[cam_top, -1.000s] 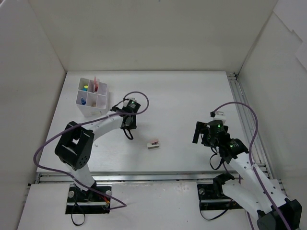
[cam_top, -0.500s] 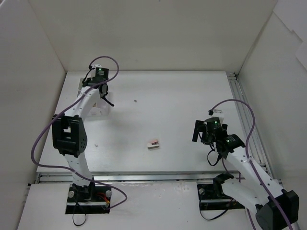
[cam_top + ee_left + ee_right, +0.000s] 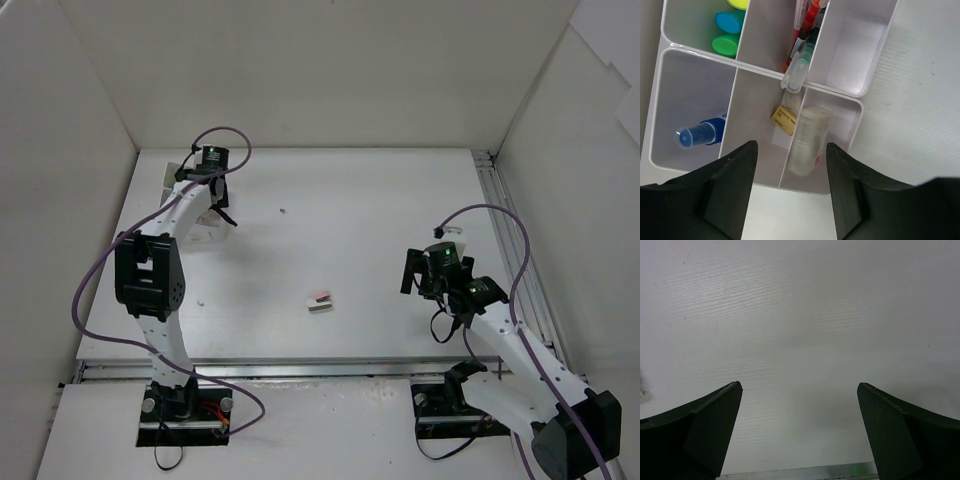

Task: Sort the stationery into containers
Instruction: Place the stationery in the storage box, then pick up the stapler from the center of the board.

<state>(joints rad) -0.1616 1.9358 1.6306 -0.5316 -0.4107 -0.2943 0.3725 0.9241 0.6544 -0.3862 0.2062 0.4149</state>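
Note:
My left gripper (image 3: 791,147) is open and hangs over the white grid box (image 3: 875,60); in the top view it (image 3: 208,198) covers most of the box (image 3: 204,232). A blurred white eraser (image 3: 810,140) is loose below the jaws, over a divider. A beige eraser (image 3: 782,120) lies in the middle cell. Green (image 3: 725,44), blue (image 3: 730,21) and yellow highlighters share one cell. Red and black pens (image 3: 802,27) share another, and a blue-capped tube (image 3: 696,136) has its own. A pink and white eraser (image 3: 319,301) lies on the table. My right gripper (image 3: 415,278) is open and empty over bare table (image 3: 799,385).
White walls enclose the table on the left, back and right. A metal rail (image 3: 510,250) runs along the right side and another along the near edge. A small dark speck (image 3: 282,211) lies on the table right of the box.
The left arm swung from mid-table back to the box at the far left. The white eraser is now free of its jaws. The right arm has barely moved.

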